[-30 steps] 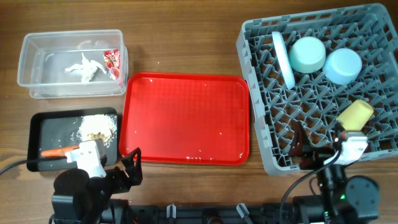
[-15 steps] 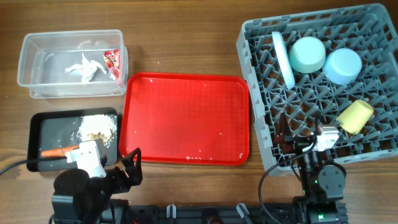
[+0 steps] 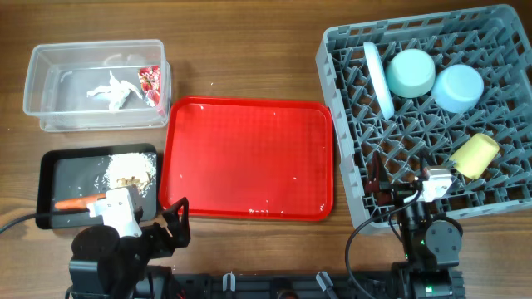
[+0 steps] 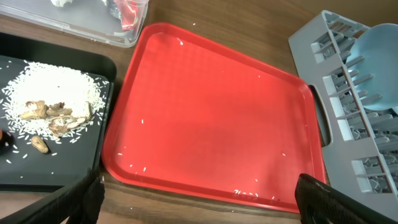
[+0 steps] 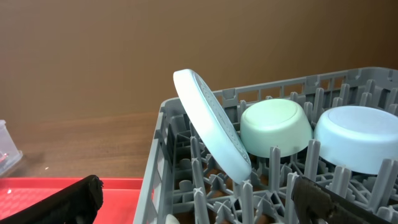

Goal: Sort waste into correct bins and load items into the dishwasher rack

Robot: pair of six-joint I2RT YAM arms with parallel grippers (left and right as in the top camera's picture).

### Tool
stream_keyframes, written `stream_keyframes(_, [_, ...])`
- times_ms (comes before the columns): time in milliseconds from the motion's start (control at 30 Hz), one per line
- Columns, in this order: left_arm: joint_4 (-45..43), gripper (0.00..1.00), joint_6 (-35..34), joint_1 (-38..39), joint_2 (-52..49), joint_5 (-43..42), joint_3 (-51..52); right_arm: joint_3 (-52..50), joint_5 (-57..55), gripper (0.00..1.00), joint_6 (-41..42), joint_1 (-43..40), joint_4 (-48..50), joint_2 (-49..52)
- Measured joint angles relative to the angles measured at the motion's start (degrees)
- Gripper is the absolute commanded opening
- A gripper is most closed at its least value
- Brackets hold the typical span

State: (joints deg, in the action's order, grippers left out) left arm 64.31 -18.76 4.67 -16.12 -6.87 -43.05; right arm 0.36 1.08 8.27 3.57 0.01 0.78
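The clear tub (image 3: 33, 83) holds the white napkin (image 3: 114, 90) and the red-and-white wrapper (image 3: 150, 81). The black tray (image 3: 50, 178) holds beige food scraps (image 3: 129, 169) and the orange carrot (image 3: 75, 202). The grey rack (image 3: 349, 124) holds the light blue plate (image 3: 378, 76) on edge, the mint bowl (image 3: 411, 73), the blue bowl (image 3: 458, 87) and the yellow cup (image 3: 475, 154). My left gripper (image 3: 172, 226) is open and empty at the red tray's near-left corner. My right gripper (image 3: 386, 184) is open and empty over the rack's front-left part. I cannot make out the spoon.
The large red tray (image 3: 249, 158) lies between the bins and the rack, with a few white grains on it. In the right wrist view the plate (image 5: 211, 121) leans against pegs just ahead of the open fingers (image 5: 199, 211).
My right arm has swung left along the rack's front edge since one second ago, then stayed still. The left arm and all objects have not moved.
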Motion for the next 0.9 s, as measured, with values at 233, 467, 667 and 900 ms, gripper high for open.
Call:
stream_keyframes(233, [0.0,1.00,0.0,-0.3,0.1,0.0,0.0,0.0,0.0,1.00,0.0,0.0,0.0,0.0])
stream_keyframes(467, [-25.9,1.00,0.0,-6.2,12.5,2.7,19.8,0.0,0.1,1.00,0.0,0.0,0.0,0.0])
stream_keyframes(667, [-62.7,1.00,10.4,-6.2,15.4,-1.5,41.2,0.0,0.2,1.00,0.0,0.0,0.0,-0.1])
stream_keyframes(900, [-60.9,1.00,12.7,-6.2,15.4,-2.0,42.4,0.0,0.2,1.00,0.0,0.0,0.0,-0.1])
